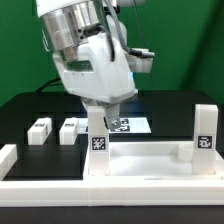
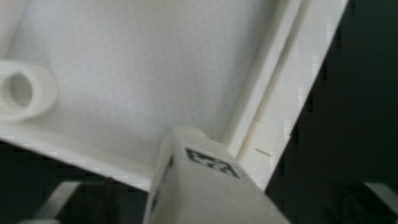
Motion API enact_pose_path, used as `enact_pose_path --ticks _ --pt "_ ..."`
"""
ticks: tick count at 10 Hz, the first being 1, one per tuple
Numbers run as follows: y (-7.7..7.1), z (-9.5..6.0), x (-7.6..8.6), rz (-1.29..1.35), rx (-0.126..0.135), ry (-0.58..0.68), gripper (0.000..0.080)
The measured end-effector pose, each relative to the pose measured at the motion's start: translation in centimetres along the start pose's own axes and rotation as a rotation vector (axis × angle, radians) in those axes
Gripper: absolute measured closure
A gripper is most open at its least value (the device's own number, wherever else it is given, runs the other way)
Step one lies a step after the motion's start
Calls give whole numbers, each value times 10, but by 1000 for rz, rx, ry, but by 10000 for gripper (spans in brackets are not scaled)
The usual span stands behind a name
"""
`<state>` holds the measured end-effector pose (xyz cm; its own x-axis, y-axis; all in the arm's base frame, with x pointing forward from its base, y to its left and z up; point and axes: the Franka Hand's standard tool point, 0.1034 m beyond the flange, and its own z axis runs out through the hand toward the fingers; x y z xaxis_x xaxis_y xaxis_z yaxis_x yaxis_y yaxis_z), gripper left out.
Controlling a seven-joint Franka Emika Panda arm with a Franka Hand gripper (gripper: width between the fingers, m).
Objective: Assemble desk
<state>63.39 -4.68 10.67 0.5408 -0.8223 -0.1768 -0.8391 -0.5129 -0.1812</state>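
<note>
— What lies nearest in the exterior view?
— A low white border rail (image 1: pixel 10 158). Just behind it is the tabletop (image 1: pixel 150 165), on the black worktop (image 1: pixel 30 105). It is smooth white plastic, rectangular, with its raised rim up. Its long axis runs from the exterior view's left to its right.
— And the legs?
— 2 short square ones stand upright at its ends, tags facing the camera. 1 leg (image 1: pixel 98 140) is at the left end and a second leg (image 1: pixel 205 130) at the right. The wrist view shows a round socket (image 2: pixel 18 90) in the tabletop's floor.
— The fingers?
— The fingers (image 2: pixel 63 203) are spread either side of the left leg, with dark gaps between, gripping nothing. The arm (image 1: pixel 90 55) comes down from above, wrist pointing down.
— Farther back?
— 2 loose legs (image 1: pixel 40 130) lie at the left, and the marker board (image 1: pixel 135 125) lies flat behind.
</note>
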Motion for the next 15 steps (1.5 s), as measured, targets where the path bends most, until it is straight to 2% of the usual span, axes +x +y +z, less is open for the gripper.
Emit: enact_pose_path --ticks 1,3,4,5,6,7,8,9,10,11,12,13,14,15 --pt "1 1 1 -37 -1 1 168" --pt "1 1 1 -165 -2 2 155" --pt "2 1 1 -302 -24 11 151" --pt "1 1 2 -568 -105 53 151" --pt "-2 0 8 -869 -135 86 151" --pt "-3 1 11 -942 -132 108 151" --pt "-2 2 9 -868 -130 104 209" --pt "-1 2 10 -869 -130 104 209" --pt "-2 2 10 -829 -127 106 343" --pt "-1 2 10 -765 -123 110 343" --pt "1 1 13 -691 -122 117 504" --pt "1 1 13 -644 -119 120 504" --pt "2 1 14 -484 -110 125 504" --pt "3 1 14 -256 -87 128 504"
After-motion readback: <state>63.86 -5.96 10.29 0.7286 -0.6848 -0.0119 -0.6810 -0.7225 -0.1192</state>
